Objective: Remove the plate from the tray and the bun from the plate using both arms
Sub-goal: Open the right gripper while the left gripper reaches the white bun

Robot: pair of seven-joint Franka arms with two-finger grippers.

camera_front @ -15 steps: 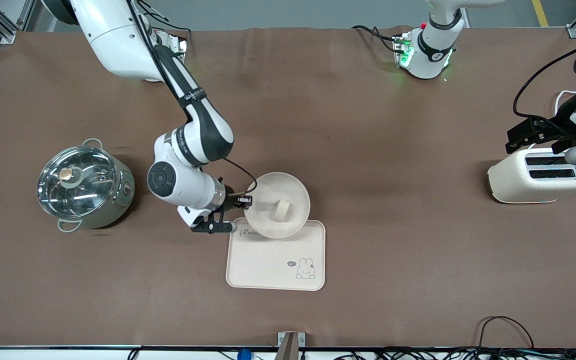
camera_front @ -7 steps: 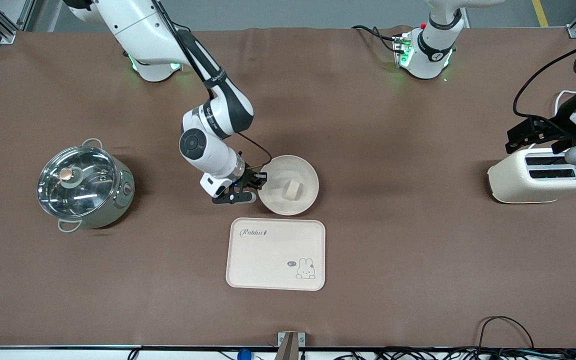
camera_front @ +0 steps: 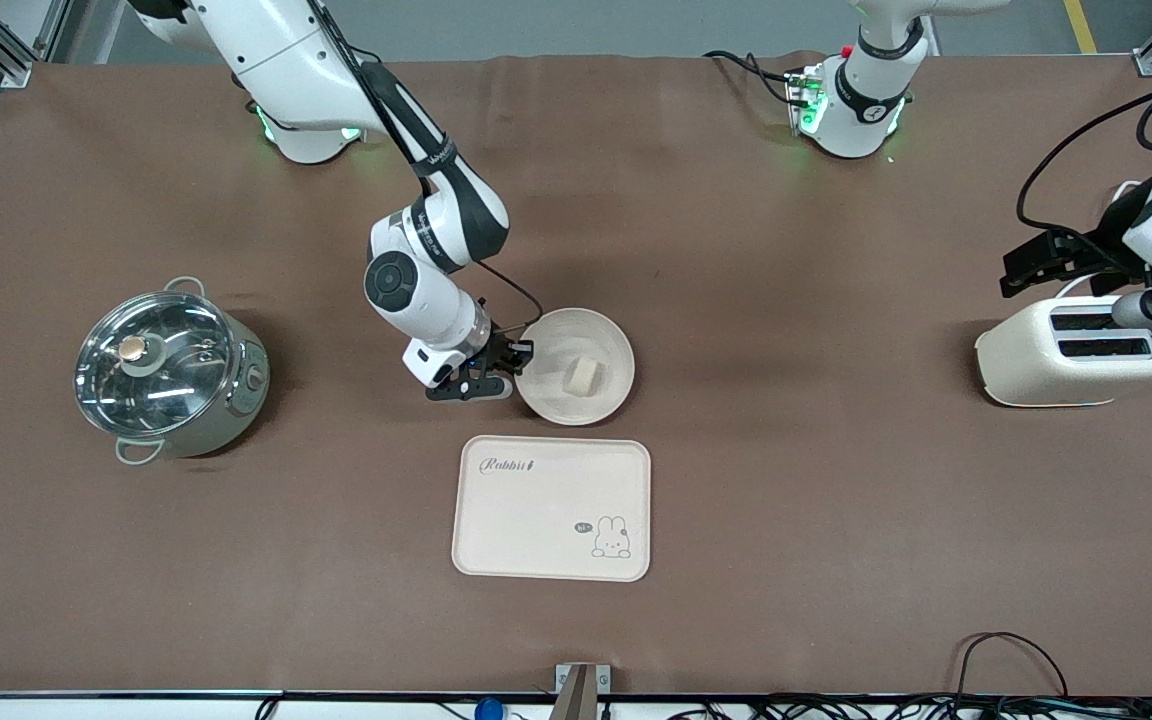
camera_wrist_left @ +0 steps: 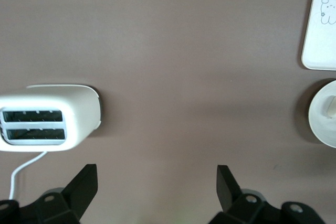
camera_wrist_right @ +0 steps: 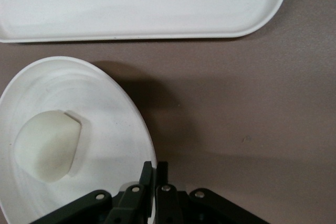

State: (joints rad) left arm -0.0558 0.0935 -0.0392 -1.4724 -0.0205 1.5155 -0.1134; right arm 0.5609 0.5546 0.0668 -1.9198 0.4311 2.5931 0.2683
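Mid-table, just farther from the front camera than the tray [camera_front: 551, 508]: the plate [camera_front: 604, 341], round, cream, raised rim. The bun [camera_front: 581, 375] lies in it, a little off centre, toward the tray. In the right wrist view the bun [camera_wrist_right: 46, 146] sits clear of the rim on all sides.

Right gripper [camera_front: 514, 366] at the plate's rim on the side toward the right arm's end of the table. Fingers pinched shut on the rim; the right wrist view shows the rim [camera_wrist_right: 137, 124] running straight into the two closed fingertips [camera_wrist_right: 147, 172]. A dark shadow shows beside the plate there; whether the plate rests on the table or hangs just above it, cannot tell.

A narrow strip of bare brown table [camera_front: 736, 450] separates plate and tray; they do not touch. The tray lies flat, rabbit drawing at its corner nearest the front camera.

Wide open cloth on the plate's side toward the left arm's end, up to the toaster [camera_front: 1076, 350]. Toward the right arm's end, a lidded pot [camera_front: 168, 372], well apart from the plate.

Left gripper [camera_wrist_left: 157, 182] moves in the air by the toaster, fingers spread wide, holding nothing.
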